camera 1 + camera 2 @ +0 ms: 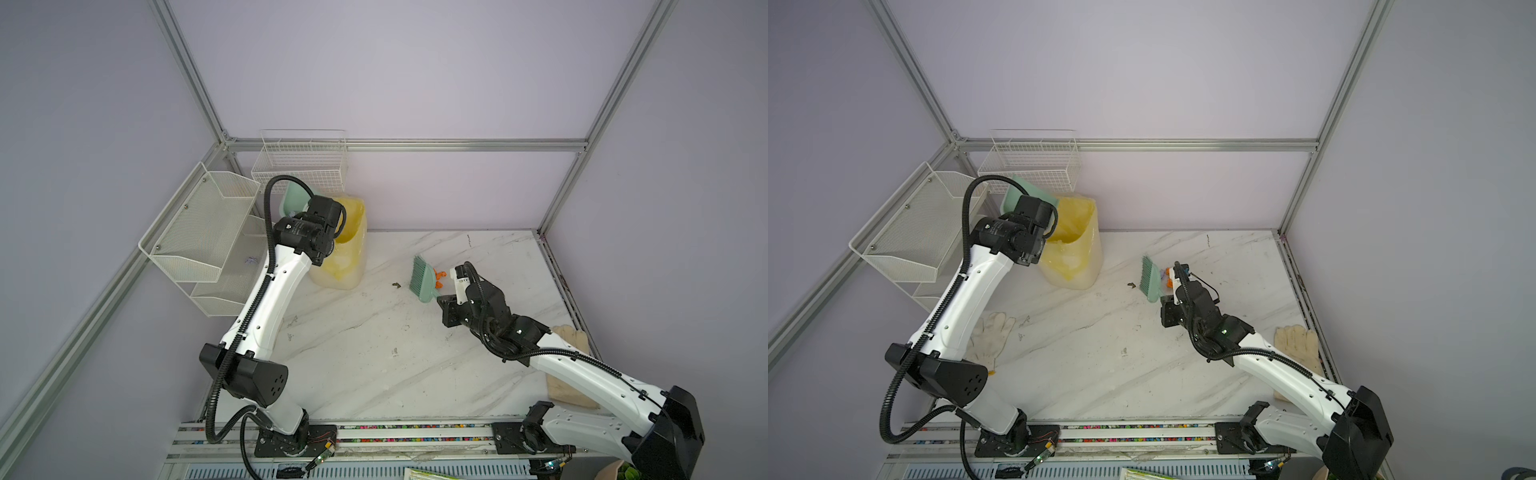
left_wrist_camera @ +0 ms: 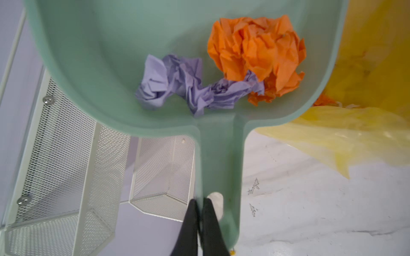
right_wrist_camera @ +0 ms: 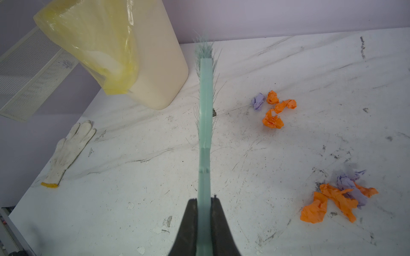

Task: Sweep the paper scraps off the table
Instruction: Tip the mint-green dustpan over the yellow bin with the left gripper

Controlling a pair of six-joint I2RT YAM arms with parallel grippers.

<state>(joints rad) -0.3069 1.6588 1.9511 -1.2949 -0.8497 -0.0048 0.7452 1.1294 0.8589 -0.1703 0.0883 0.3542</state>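
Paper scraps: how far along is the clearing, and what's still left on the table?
Done: lilac wads and an orange wad lie in the green dustpan, not yet tipped into the yellow-lined bin beside it. In hand: the left gripper is shut on the dustpan's handle, the right gripper on the brush. Left: two scrap clusters on the table.

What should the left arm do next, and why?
Probably tip the dustpan toward the yellow-lined bin: the left gripper is shut on its handle, paper scraps lie in the pan's handle end, and the bin opening is beside it.
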